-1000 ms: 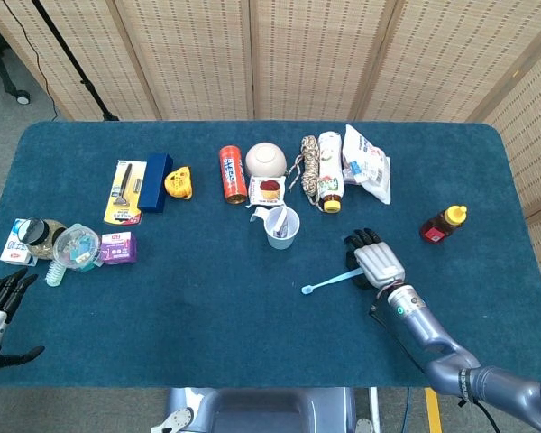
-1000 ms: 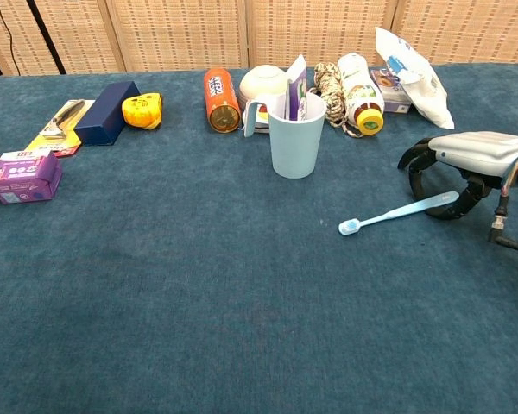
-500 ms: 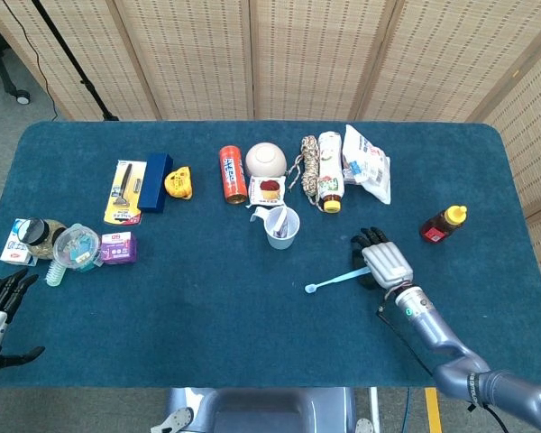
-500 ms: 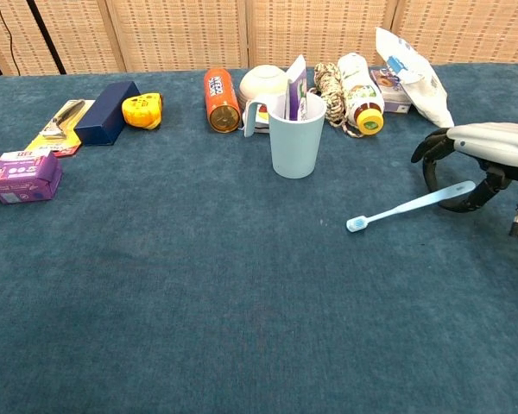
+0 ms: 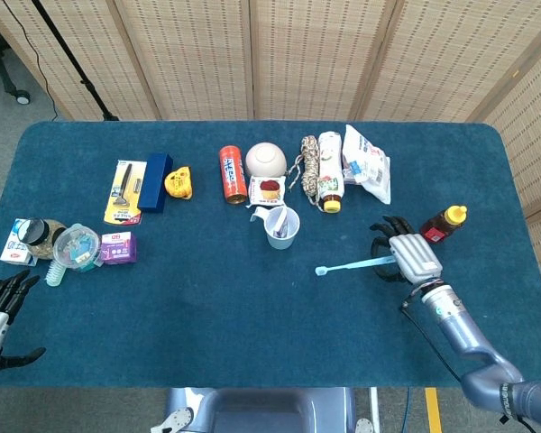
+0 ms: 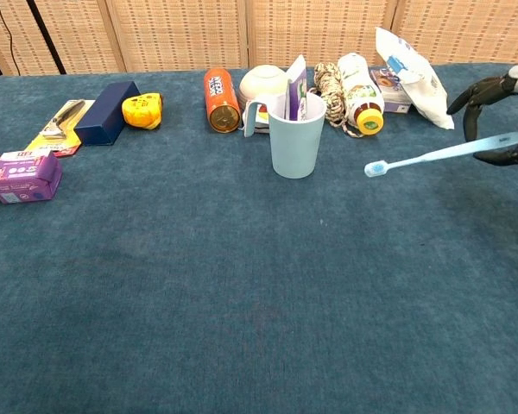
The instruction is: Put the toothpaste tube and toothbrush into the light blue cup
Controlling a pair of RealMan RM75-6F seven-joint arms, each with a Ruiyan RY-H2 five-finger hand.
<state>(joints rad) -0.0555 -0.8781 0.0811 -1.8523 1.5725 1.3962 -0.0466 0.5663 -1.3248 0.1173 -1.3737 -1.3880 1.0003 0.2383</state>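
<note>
The light blue cup (image 5: 283, 228) (image 6: 295, 136) stands upright near the table's middle, with the toothpaste tube (image 6: 295, 86) sticking up out of it. My right hand (image 5: 408, 256) (image 6: 501, 112) holds the light blue toothbrush (image 5: 353, 264) (image 6: 432, 155) by its handle, lifted off the cloth to the right of the cup, brush head pointing left toward it. My left hand (image 5: 0, 302) rests open at the table's left front edge, holding nothing.
Behind the cup lie an orange can (image 5: 232, 174), a white bowl (image 5: 266, 159), a rope coil (image 5: 309, 162), a bottle (image 5: 331, 183) and a wipes pack (image 5: 368, 162). A honey bottle (image 5: 443, 224) sits close beside my right hand. A blue box (image 5: 155, 181) and small items occupy the left.
My right hand has raised the toothbrush off the table and carried it up and to the right. The cup, the tube and the left hand have stayed put.
</note>
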